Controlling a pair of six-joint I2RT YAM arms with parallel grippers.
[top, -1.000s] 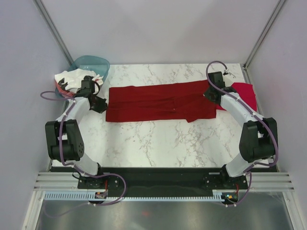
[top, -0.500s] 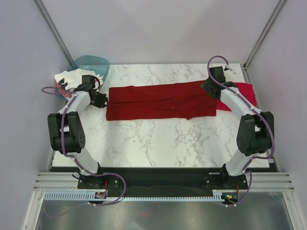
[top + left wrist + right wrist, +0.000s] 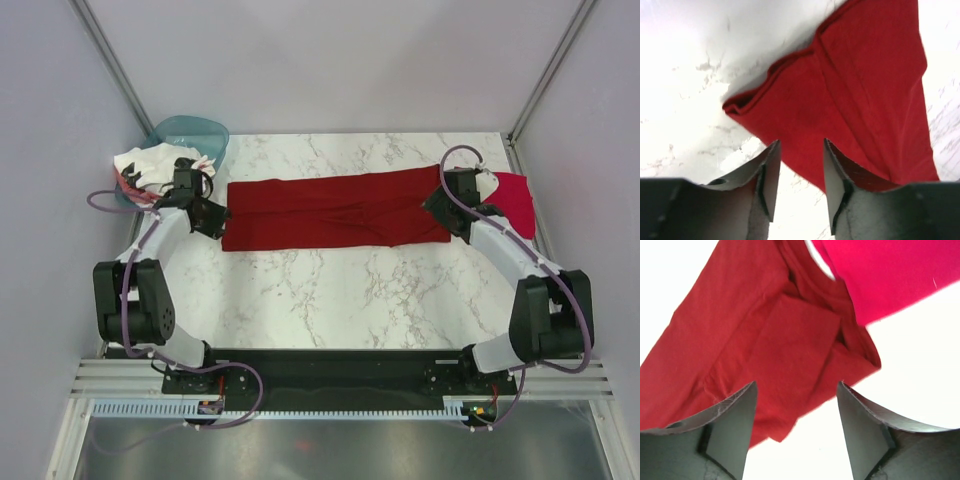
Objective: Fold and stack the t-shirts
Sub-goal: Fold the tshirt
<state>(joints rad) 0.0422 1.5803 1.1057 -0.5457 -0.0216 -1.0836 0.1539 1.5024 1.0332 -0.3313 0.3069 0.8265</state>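
A dark maroon t-shirt (image 3: 335, 210) lies folded into a long strip across the middle of the table. My left gripper (image 3: 212, 222) hovers at its left end, open, and the left wrist view shows the cloth (image 3: 860, 100) just beyond the parted fingers of that gripper (image 3: 801, 145). My right gripper (image 3: 447, 212) is at the strip's right end, open wide, nothing between its fingers (image 3: 796, 385). The maroon cloth (image 3: 765, 350) lies below it. A crimson-pink t-shirt (image 3: 512, 197) lies at the far right, touching the maroon one (image 3: 890, 275). White t-shirts (image 3: 150, 165) are heaped at the far left.
A teal translucent basin (image 3: 190, 135) stands at the back left corner with the white heap in it. The marble table (image 3: 330, 290) has bare surface in front of the maroon strip. Frame posts rise at both back corners.
Both grippers have opened and let go of the maroon shirt's ends. The right gripper has shifted slightly right and nearer; the left has stayed close to the left end.
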